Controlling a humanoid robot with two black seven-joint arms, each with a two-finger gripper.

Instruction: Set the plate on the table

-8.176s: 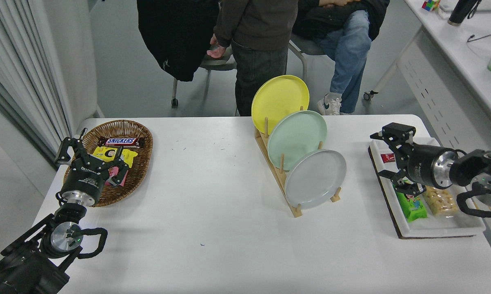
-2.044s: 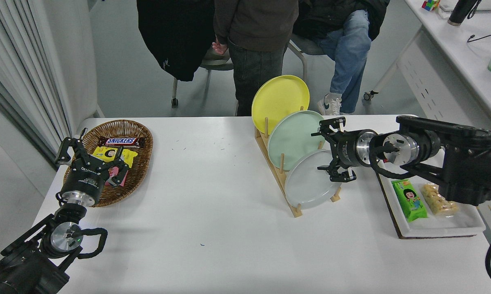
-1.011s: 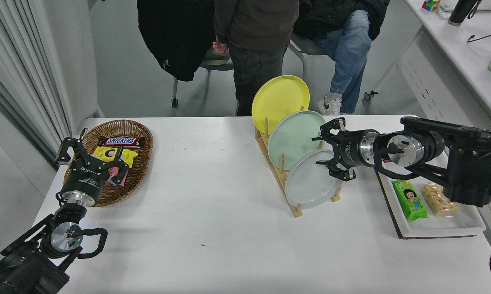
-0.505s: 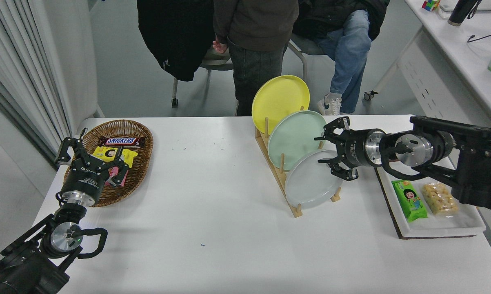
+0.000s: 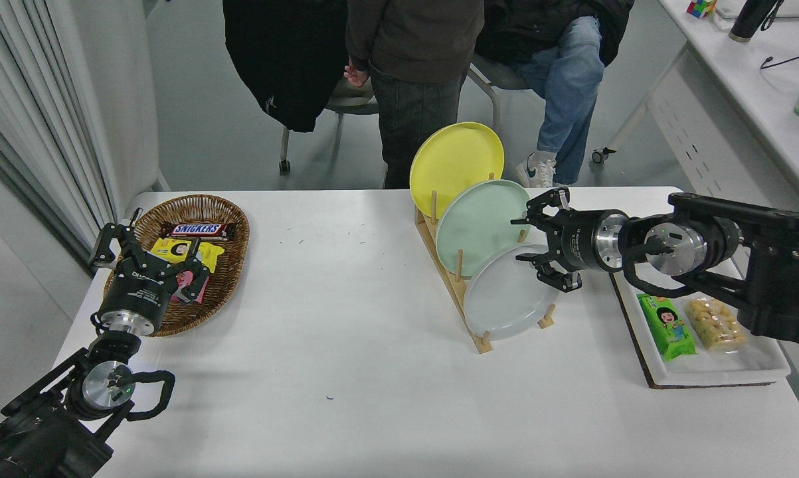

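The pale grey plate (image 5: 502,299) stands on edge in the nearest slot of a wooden rack (image 5: 453,284) on the white table (image 5: 346,372). Behind it stand a mint-green plate (image 5: 475,222) and a yellow plate (image 5: 453,158). My right gripper (image 5: 531,239) is open at the grey plate's upper right rim, pointing left, its fingers spread above and below that edge without closing on it. My left gripper (image 5: 148,249) is parked at the lower left, open over the wicker basket.
A wicker basket (image 5: 230,265) with snack packets sits at the left. A white tray (image 5: 724,368) with a green packet and a nut bar lies at the right, under my right arm. People stand and sit beyond the far edge.
My right arm swung in from over the tray to the grey plate's upper right rim. Over the last second it has hardly moved, still open.
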